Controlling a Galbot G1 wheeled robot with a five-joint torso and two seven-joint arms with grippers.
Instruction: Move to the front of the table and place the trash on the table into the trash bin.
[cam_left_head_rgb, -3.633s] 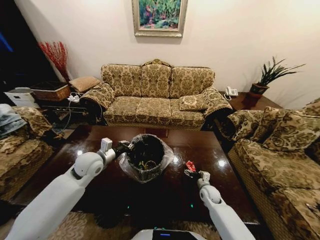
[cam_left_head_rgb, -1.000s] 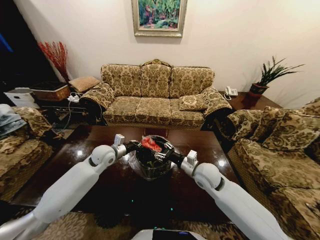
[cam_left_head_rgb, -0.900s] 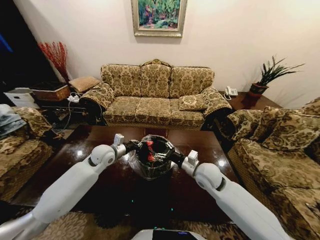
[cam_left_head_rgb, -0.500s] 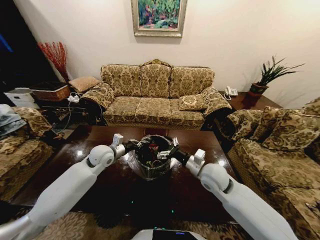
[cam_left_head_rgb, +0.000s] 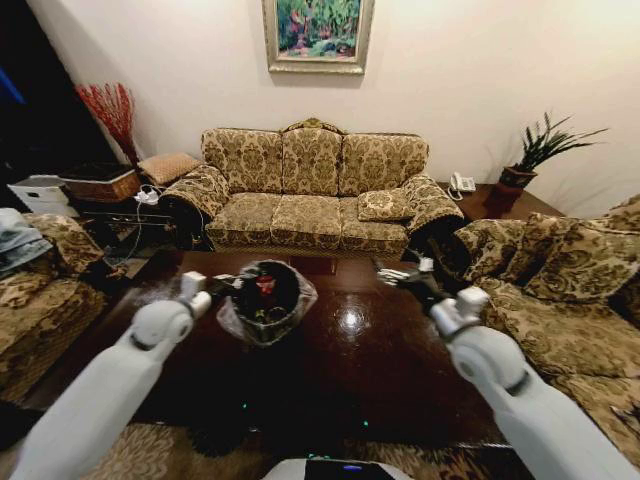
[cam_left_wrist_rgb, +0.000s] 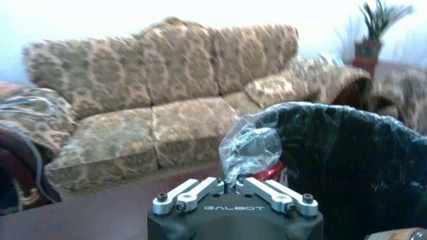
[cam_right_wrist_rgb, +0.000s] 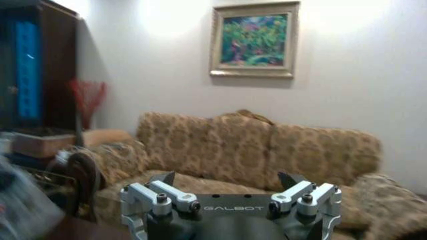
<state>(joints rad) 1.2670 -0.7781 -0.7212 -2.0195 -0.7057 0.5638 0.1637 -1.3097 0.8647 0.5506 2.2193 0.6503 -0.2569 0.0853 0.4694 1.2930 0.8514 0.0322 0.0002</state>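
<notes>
Right gripper (cam_left_head_rgb: 400, 273) has swung clear of the bin (cam_left_head_rgb: 262, 300), jaws wide, empty, over the table's (cam_left_head_rgb: 380, 350) far edge. Left gripper (cam_left_head_rgb: 222, 287) pinches the bin's liner (cam_left_wrist_rgb: 250, 145), red can (cam_left_head_rgb: 265, 285) inside.

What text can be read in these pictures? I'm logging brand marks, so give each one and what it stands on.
"GALBOT" on the body of the left gripper, which grips the liner of the trash bin.
"GALBOT" on the body of the right gripper, whose fingers stand apart.
The red can inside the bin: print too blurred to read.
</notes>
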